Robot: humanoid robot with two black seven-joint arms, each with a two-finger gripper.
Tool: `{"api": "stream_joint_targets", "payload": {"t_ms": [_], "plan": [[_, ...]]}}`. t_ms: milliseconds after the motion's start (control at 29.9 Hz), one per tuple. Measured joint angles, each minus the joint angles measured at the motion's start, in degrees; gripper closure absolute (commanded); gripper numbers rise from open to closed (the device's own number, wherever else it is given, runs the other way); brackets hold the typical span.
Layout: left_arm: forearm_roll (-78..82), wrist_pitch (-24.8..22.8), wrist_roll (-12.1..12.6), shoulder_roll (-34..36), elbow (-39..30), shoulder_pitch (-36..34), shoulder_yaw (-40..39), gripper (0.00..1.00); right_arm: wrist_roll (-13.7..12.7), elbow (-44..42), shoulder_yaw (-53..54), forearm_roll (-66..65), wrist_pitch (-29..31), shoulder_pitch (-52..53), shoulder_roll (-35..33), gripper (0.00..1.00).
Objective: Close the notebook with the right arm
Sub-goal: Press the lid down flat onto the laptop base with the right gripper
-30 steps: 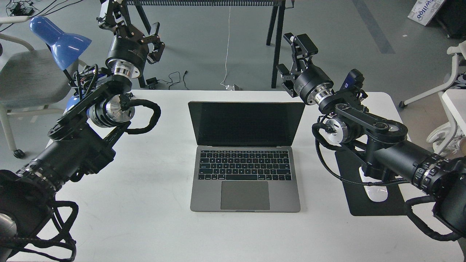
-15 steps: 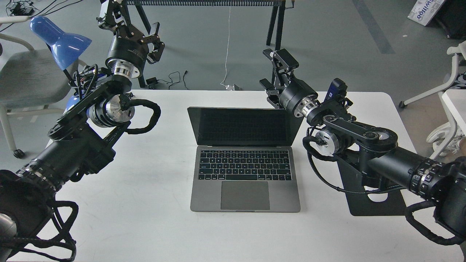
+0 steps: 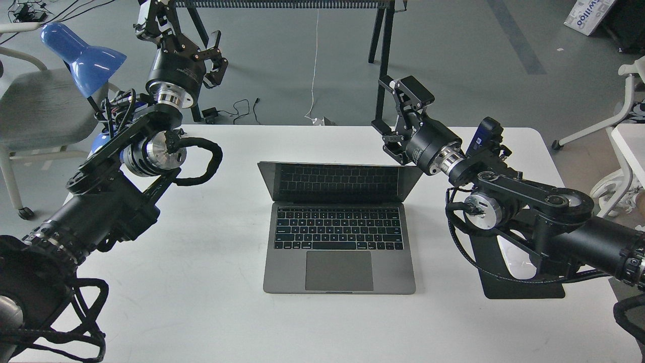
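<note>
Head view shows the notebook (image 3: 340, 222) lid tipped further forward than before, my right pincer (image 3: 400, 113) open behind its corner. Contact there is unclear; left pincer (image 3: 201, 53) is open and empty.

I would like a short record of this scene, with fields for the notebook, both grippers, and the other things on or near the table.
notebook: on the white table, lid partly lowered, screen reflects the keys
right gripper: open, beside the lid's far right corner; contact cannot be told
left gripper: open, raised beyond the table's far left, holding nothing
mouse pad: black, on the table under the right arm
mouse: white, on the pad, partly hidden
lamp: blue, far left
</note>
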Motion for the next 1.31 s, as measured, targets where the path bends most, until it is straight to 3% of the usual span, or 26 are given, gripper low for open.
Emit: {"api": "stream_joint_targets", "payload": {"t_ms": [368,1305], "plan": [[0.0,0.0,0.0,0.0,0.0,0.0,0.0,0.00,0.1,5.4,0.0,-0.1,-0.4,-7.6,-4.3,0.00],[0.0,0.1,0.0,-0.1,0.1,0.0,0.0,0.00,0.5,8.5,-2.5,-0.9,-3.9,-19.9,1.4,0.00]]}}
